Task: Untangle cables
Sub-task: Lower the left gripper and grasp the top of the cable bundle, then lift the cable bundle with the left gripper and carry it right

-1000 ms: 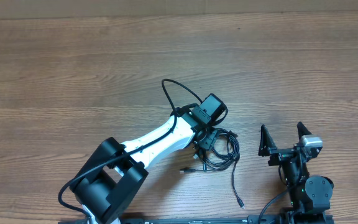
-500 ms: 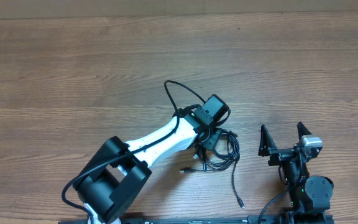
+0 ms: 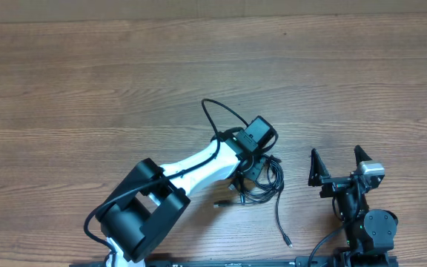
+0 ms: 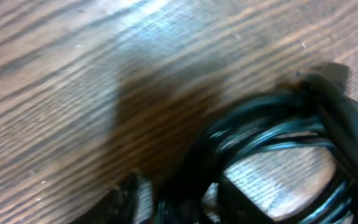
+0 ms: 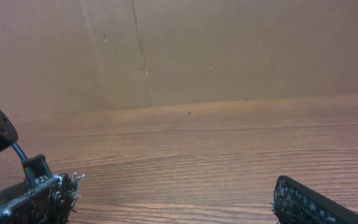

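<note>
Left arm: the left arm (image 3: pixel 199 159) had swung slightly to the right over the last second, carrying the left gripper (image 3: pixel 252 170) onto the left edge of the cables (image 3: pixel 267 182).
Left gripper: its jaws had been narrowing as it settled. The wrist hid them from above and the wrist view was blurred, so whether they had closed on a loop could not be told.
Cables: they lay as a small coiled bundle on the counter (image 3: pixel 87 89), between the two arms. One strand (image 3: pixel 279 219) trailed toward the near edge and ended in a plug (image 3: pixel 288 243). The bundle had not visibly shifted.
Left wrist view: dark glossy loops (image 4: pixel 272 130) filled the right side, very close, with bare counter (image 4: pixel 55 93) to the left.
Right gripper: the right gripper (image 3: pixel 336 157) stood wide open and empty, near the bundle but apart from it, and had not moved.
Meaning: a first grasp on the coil seemed to be under way. The untangling itself looked barely begun, since the loops remained bunched together.
</note>
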Robot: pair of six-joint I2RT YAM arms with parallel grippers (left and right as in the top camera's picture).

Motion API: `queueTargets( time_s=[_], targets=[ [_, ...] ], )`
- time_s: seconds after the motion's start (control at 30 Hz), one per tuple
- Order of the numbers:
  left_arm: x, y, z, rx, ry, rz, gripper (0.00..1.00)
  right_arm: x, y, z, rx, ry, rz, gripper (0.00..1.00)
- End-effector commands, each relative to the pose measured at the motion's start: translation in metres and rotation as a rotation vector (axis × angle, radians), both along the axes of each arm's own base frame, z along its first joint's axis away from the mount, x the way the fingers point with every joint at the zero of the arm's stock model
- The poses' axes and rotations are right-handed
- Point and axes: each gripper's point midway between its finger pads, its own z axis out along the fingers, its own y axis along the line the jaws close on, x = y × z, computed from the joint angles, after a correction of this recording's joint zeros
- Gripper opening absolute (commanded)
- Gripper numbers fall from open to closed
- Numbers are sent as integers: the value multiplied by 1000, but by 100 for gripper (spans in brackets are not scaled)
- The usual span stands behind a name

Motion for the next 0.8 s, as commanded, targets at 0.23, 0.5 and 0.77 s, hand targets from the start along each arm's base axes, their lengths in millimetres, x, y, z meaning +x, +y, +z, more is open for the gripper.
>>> queueTargets(
  time_s=[0.23, 0.5, 0.77],
  targets=[
    [0, -6, 2, 2, 3, -7, 4, 0, -2, -2, -1, -2, -14, 100],
    [13, -11, 36, 39, -20, -33, 4, 0, -2, -2, -1, -2, -14, 100],
    [31, -21, 97, 61, -88, -90, 4, 0, -2, -2, -1, -2, -14, 100]
  ],
)
